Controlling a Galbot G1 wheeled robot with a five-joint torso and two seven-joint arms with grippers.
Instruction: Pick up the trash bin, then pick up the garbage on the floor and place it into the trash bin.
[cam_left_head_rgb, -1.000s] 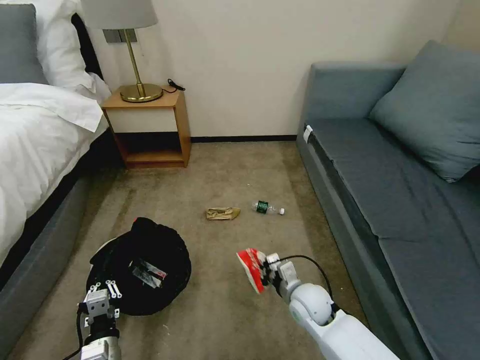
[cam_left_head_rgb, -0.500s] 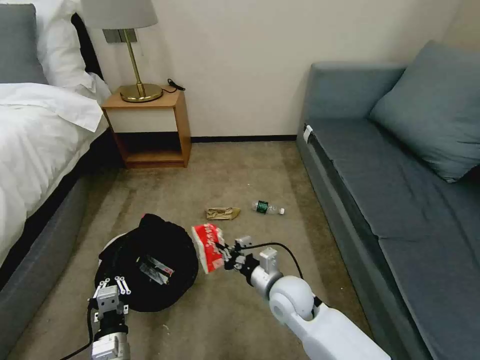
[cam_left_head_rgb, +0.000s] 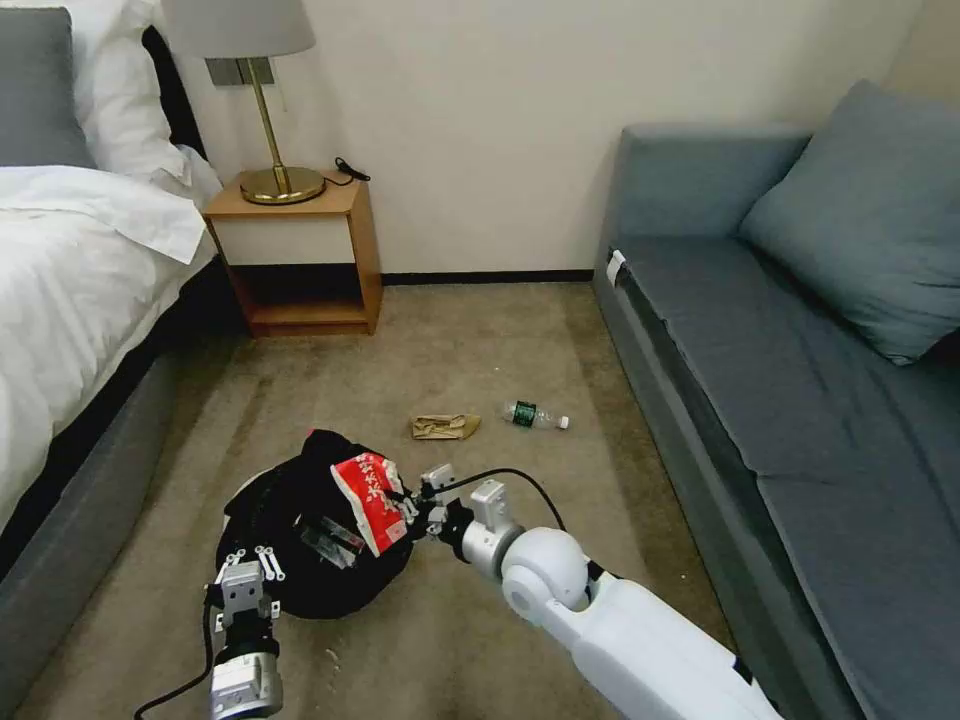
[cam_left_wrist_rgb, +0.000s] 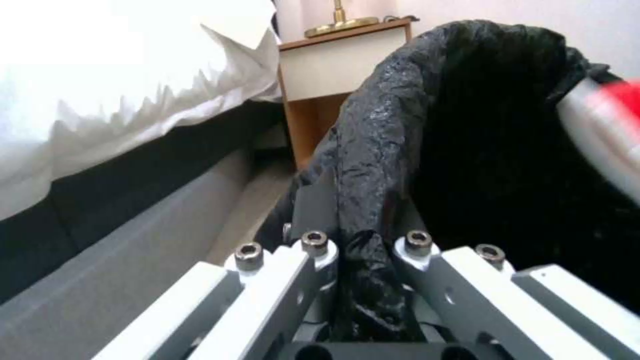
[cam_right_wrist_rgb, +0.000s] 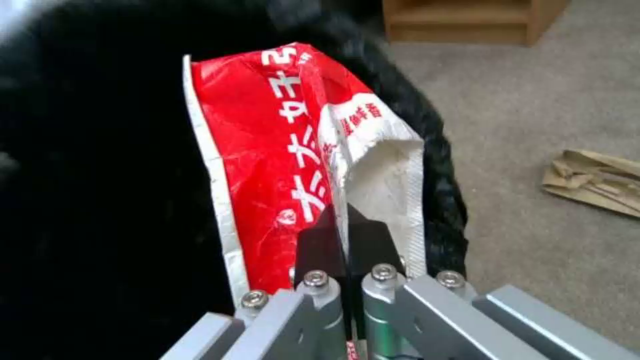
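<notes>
The trash bin (cam_left_head_rgb: 285, 505), lined with a black bag, hangs tilted above the carpet with its mouth facing me. My left gripper (cam_left_head_rgb: 252, 562) is shut on its near rim. In the left wrist view the left gripper (cam_left_wrist_rgb: 363, 250) pinches the black liner (cam_left_wrist_rgb: 480, 150). My right gripper (cam_left_head_rgb: 408, 505) is shut on the red-and-white packet (cam_left_head_rgb: 368, 498), which hangs over the bin's mouth. The right wrist view has the packet (cam_right_wrist_rgb: 280, 150) clamped in the right gripper (cam_right_wrist_rgb: 347, 240) against the dark liner. A wrapper (cam_left_head_rgb: 335, 538) lies inside the bin. The tan paper bag (cam_left_head_rgb: 444, 427) and the small bottle (cam_left_head_rgb: 533, 415) lie on the carpet beyond.
A bed (cam_left_head_rgb: 70, 300) runs along the left and a grey sofa (cam_left_head_rgb: 760, 380) along the right. A wooden nightstand (cam_left_head_rgb: 300, 260) with a brass lamp (cam_left_head_rgb: 270, 150) stands at the far wall. Open carpet lies between them around the litter.
My right gripper has carried the packet leftward, from right of the bin to over its mouth. The left gripper and the bin have shifted a little to the right.
</notes>
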